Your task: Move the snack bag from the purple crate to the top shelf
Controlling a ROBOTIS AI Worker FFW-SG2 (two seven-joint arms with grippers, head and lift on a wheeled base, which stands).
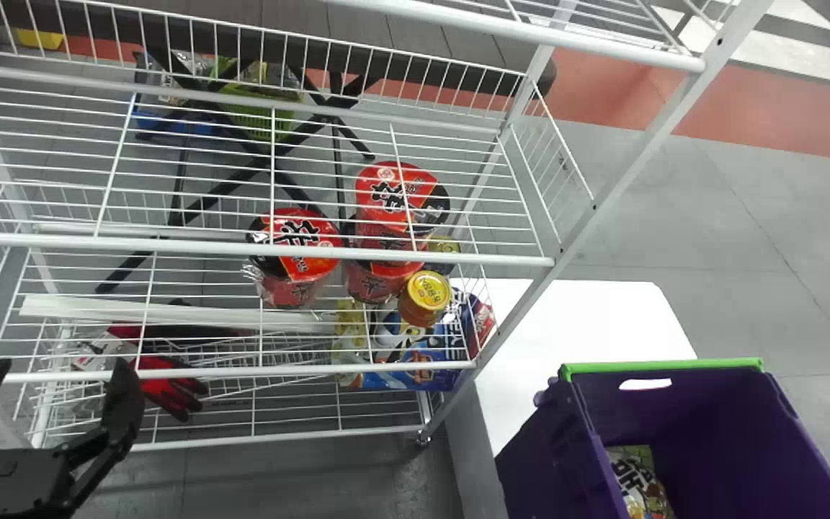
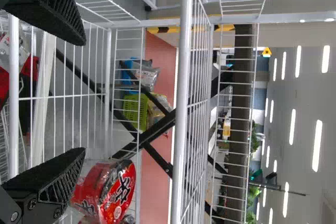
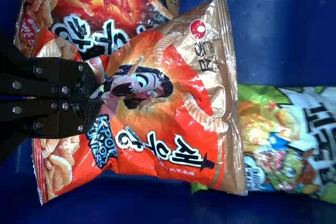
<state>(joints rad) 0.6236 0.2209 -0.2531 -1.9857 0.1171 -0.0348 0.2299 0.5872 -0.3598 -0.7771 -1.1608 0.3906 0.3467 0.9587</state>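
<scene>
In purple crate (image 1: 703,414), right gripper (image 3: 100,98) clamped on the orange-red snack bag (image 3: 157,129); another red bag (image 3: 131,3) and a green-and-white bag (image 3: 283,140) near it. Well left of crate, left gripper (image 1: 62,369), fingers spread apart. Farther off, left of and beyond crate: white wire rack (image 1: 386,254) with red noodle cups (image 1: 393,191).

Red tubs (image 1: 390,189), red glove (image 1: 168,389), white table (image 1: 588,317)
</scene>
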